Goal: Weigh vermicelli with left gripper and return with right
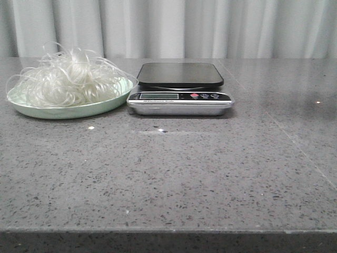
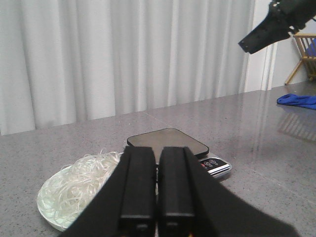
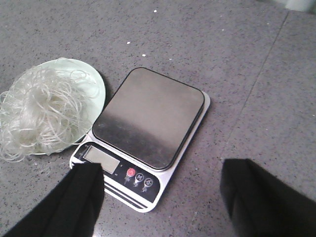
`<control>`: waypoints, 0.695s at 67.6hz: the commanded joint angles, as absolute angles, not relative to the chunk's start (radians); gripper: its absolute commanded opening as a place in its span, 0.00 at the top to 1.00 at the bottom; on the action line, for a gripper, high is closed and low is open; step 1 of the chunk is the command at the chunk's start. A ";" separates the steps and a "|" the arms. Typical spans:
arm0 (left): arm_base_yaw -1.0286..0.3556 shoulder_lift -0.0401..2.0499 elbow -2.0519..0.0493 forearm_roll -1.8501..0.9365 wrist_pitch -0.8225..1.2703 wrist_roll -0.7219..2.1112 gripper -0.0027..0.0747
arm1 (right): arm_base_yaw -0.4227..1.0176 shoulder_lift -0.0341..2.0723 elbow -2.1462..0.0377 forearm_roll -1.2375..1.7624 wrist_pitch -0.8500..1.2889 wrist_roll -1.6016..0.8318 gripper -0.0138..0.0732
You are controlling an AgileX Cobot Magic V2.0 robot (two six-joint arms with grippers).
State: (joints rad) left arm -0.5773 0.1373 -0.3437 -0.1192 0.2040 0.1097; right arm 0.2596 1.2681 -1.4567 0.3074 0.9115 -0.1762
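Grey table (image 1: pixel 210 174) holds vermicelli (image 2: pixel 81 180) beside closed left claw (image 2: pixel 157 185).

The table (image 1: pixel 174 174) lies bare in front of the scale (image 1: pixel 180 88) and to its right, giving open passage there. The plate (image 1: pixel 68 109) sits just beside the scale's left edge, nearly touching, so no lane shows between them. The vermicelli (image 1: pixel 68 79) heaps above the plate rim, with strands spilling over its edge. The scale's black platform (image 3: pixel 148 116) is uncovered from above. A curtain (image 1: pixel 168 26) closes off the table's far side. The right claw (image 3: pixel 163 197) hangs over the scale's button end, its fingers spread wide.
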 commanded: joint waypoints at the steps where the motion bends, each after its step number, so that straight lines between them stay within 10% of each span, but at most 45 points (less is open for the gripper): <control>1: -0.587 0.150 -0.367 -0.131 0.117 0.107 0.80 | 0.252 1.108 -1.313 0.304 0.710 -0.200 0.17; 47: -0.587 0.150 -0.367 -0.131 0.123 0.107 0.80 | 0.252 0.179 -0.351 0.297 0.097 -0.246 0.17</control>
State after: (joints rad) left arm -0.5773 0.1364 -0.3437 -0.1192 0.2040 0.1097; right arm 0.2596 0.2294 -0.3860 0.3011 0.2319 -0.2368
